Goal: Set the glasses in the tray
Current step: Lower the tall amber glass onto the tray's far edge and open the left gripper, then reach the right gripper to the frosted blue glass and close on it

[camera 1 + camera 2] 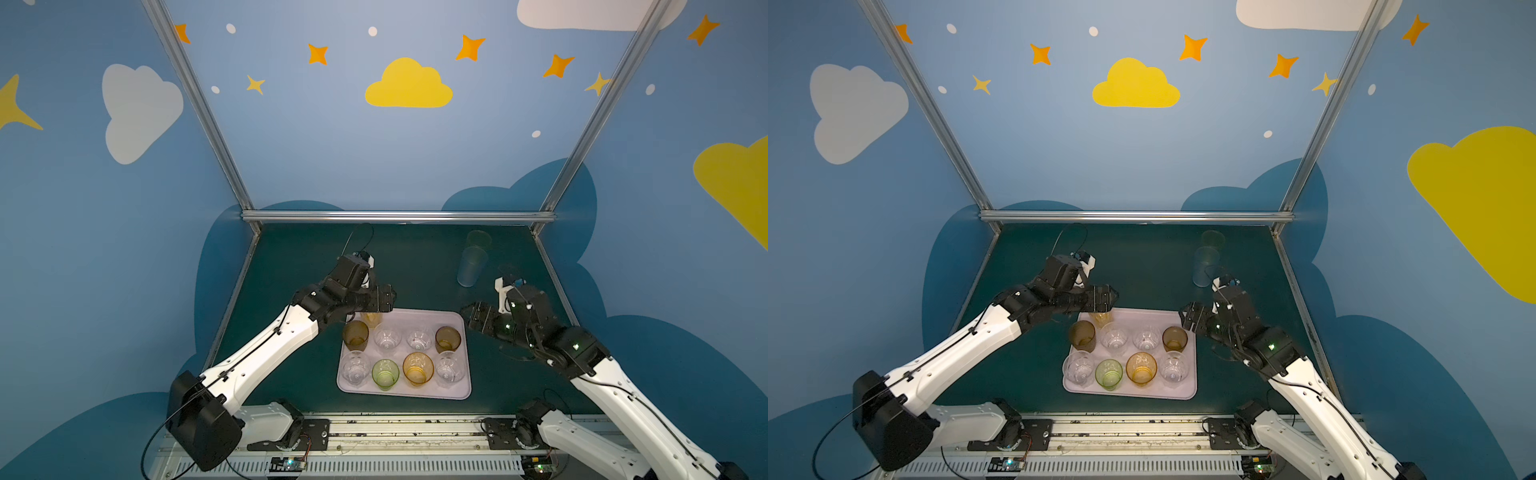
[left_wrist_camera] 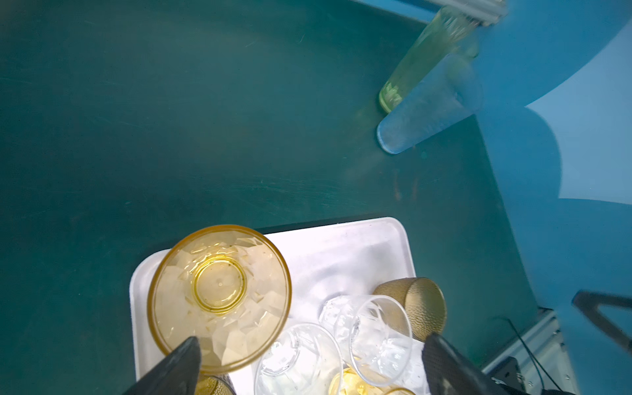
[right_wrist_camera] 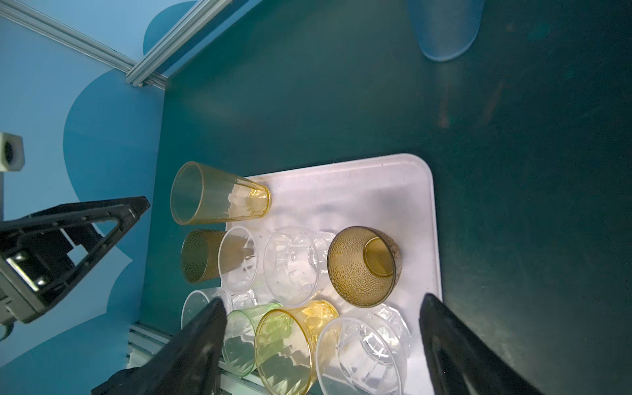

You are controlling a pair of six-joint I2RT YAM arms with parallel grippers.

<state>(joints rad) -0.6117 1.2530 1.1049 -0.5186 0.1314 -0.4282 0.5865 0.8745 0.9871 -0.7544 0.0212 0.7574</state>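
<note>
While the left fingers (image 2: 171,369) and right fingers (image 3: 455,342) gape wide, the tray (image 1: 419,318) holds nine glasses (image 1: 385,374).

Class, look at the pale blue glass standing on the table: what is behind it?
A tall green glass stands right behind the blue glass. In both top views the blue glass covers its lower part, so whether they touch cannot be told.
</note>
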